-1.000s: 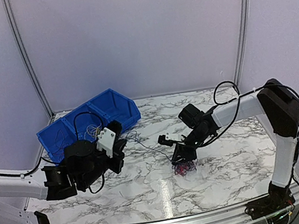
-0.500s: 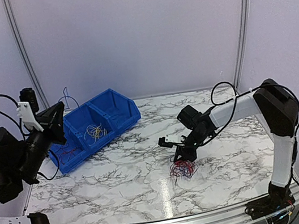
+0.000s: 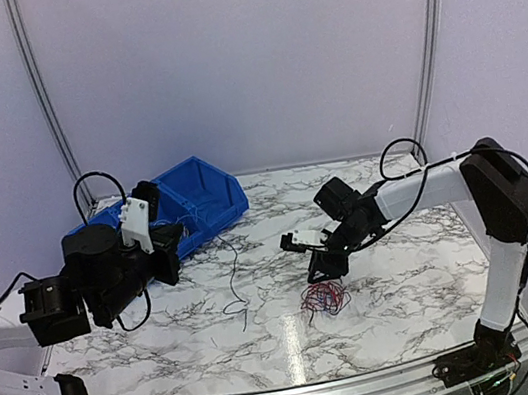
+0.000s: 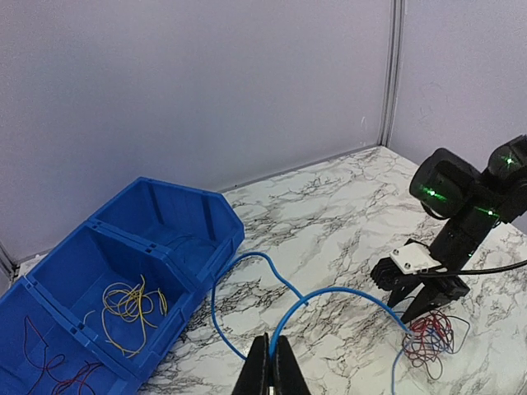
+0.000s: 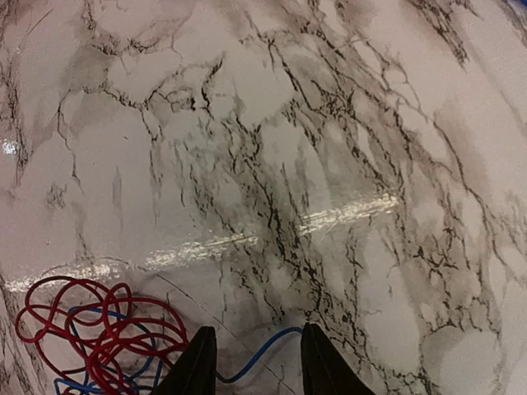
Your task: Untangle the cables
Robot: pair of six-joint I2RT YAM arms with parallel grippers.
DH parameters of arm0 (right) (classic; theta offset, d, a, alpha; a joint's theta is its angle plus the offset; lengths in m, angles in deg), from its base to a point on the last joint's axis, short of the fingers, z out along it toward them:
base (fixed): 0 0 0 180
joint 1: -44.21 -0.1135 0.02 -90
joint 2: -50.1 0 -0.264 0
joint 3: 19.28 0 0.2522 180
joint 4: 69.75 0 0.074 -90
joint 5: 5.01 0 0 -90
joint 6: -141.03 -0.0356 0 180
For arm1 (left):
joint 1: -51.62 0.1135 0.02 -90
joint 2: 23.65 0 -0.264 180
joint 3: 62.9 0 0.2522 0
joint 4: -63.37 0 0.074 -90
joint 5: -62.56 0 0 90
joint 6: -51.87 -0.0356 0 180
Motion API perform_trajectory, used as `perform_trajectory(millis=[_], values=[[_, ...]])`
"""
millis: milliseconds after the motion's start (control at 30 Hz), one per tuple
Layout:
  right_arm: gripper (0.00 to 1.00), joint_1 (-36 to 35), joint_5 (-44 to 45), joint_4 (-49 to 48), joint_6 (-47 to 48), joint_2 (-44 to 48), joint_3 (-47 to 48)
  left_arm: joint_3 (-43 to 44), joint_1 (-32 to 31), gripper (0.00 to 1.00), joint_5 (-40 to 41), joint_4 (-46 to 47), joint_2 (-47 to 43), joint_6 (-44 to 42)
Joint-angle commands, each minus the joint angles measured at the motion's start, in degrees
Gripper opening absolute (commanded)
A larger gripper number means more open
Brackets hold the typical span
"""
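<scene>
A small bundle of red and blue wires (image 3: pixel 325 299) lies on the marble table; it also shows in the left wrist view (image 4: pixel 428 339) and the right wrist view (image 5: pixel 90 329). My left gripper (image 3: pixel 173 245) (image 4: pixel 270 372) is shut on one blue wire (image 4: pixel 329 293), which loops over the table and ends short of the bundle; from above it is a thin dark line (image 3: pixel 236 275). My right gripper (image 3: pixel 319 271) (image 5: pixel 257 364) is open just behind the bundle, low over the table. A stretch of blue wire (image 5: pixel 265 351) lies between its fingers.
A blue three-compartment bin (image 3: pixel 205 195) (image 4: pixel 216 216) stands at the back left. Its middle compartment holds yellow wires (image 4: pixel 128 304); its left one holds red and purple wires (image 4: pixel 58 370). White walls close the back and sides.
My left arm has swung from high over the bin at the far left down towards the table beside the bin, and the blue wire now trails from it. The right arm has barely moved.
</scene>
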Motion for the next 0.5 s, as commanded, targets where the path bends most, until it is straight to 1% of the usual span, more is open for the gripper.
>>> perform_trajectory(millis=[0, 233, 367, 467], values=[[0.38, 0.0, 4.1, 0.0, 1.1, 5.5, 0.9, 4.5, 0.1, 0.0, 0.0, -0.7, 5.5, 3.2], [0.45, 3.0, 4.6, -0.2, 1.1, 12.1, 0.3, 9.9, 2.0, 0.0, 2.0, -2.8, 15.0, 6.2], [0.46, 5.6, 5.2, -1.0, 1.0, 14.9, -0.6, 12.9, 5.3, 0.0, 0.5, -2.8, 18.6, 7.7], [0.47, 7.4, 4.8, -1.5, 0.9, 16.0, -1.1, 15.3, 8.9, 0.0, -2.2, -2.8, 21.0, 8.9]])
